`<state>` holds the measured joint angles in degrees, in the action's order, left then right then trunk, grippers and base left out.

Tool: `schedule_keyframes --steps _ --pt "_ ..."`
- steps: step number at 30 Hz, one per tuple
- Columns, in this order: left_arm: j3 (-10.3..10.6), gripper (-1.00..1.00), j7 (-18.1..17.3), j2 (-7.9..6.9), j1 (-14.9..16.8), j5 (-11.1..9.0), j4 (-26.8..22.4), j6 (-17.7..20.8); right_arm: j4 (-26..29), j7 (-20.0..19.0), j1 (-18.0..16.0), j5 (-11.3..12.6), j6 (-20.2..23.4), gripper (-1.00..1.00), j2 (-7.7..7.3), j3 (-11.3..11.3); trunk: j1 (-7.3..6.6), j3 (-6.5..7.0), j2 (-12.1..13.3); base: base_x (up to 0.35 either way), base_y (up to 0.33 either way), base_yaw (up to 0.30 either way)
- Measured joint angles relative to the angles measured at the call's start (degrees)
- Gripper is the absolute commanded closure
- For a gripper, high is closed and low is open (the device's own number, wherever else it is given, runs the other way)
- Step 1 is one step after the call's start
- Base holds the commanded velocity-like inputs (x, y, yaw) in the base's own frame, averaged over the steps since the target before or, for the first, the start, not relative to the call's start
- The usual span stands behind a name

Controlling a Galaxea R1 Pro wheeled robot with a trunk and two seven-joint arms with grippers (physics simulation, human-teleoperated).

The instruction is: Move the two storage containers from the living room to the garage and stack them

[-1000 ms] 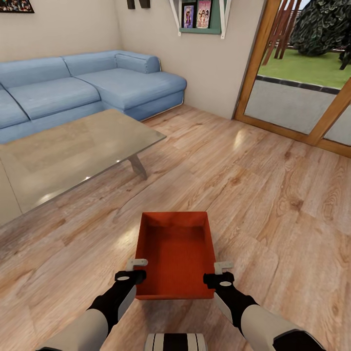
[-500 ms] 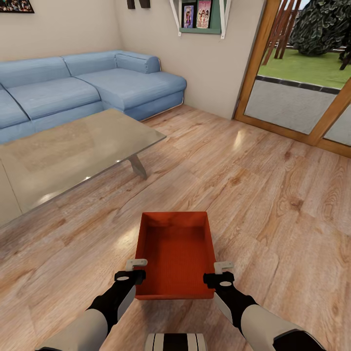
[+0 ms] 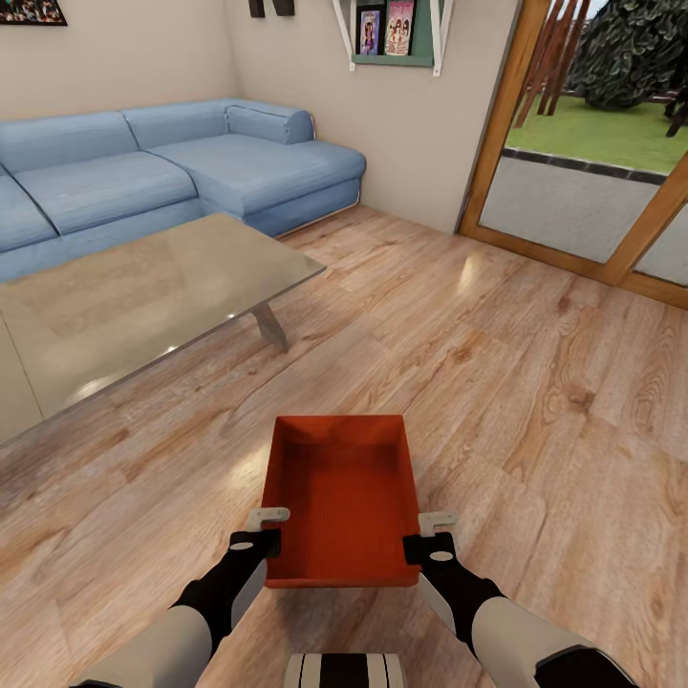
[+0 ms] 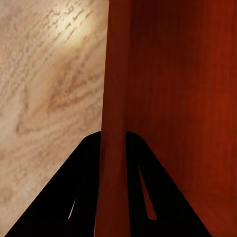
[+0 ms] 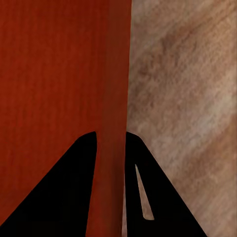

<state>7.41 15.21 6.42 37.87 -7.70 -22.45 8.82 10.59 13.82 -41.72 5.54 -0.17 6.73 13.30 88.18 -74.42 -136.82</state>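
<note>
One orange-red storage container is held just in front of me over the living room's light wood plank floor. My left gripper is shut on the container's left wall near its front corner. My right gripper is shut on the right wall at the matching spot. In the left wrist view the dark fingers straddle the thin orange wall. The right wrist view shows its fingers clamped on the other wall the same way. The container is open-topped and holds nothing.
A glass-topped coffee table stands to the front left, with a blue corner sofa behind it along the beige wall. Wood-framed glass doors fill the right back. Open plank floor stretches ahead and to the right.
The container and both grippers have shifted very slightly; the room around them looks the same.
</note>
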Motion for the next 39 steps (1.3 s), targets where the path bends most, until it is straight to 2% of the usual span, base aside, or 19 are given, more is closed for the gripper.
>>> schedule_keyframes --steps 11,17,39 --pt "-0.11 1.0 0.03 0.1 0.0 0.1 0.0 0.07 0.01 0.05 0.0 -0.09 0.07 1.0 -0.01 -0.09 0.0 0.0 0.0 0.0 0.0 0.0" --pt "-0.4 1.0 -0.13 0.13 0.04 0.67 -0.15 0.17 0.27 0.22 0.03 0.42 -0.01 1.0 -0.01 0.28 -1.31 1.07 2.39 0.0 0.0 0.0" --pt "-0.42 1.0 -0.17 0.1 0.04 0.64 -0.21 0.1 0.48 0.29 0.04 0.52 0.05 1.0 -0.02 0.44 -6.15 5.02 11.22 0.0 0.0 0.0"
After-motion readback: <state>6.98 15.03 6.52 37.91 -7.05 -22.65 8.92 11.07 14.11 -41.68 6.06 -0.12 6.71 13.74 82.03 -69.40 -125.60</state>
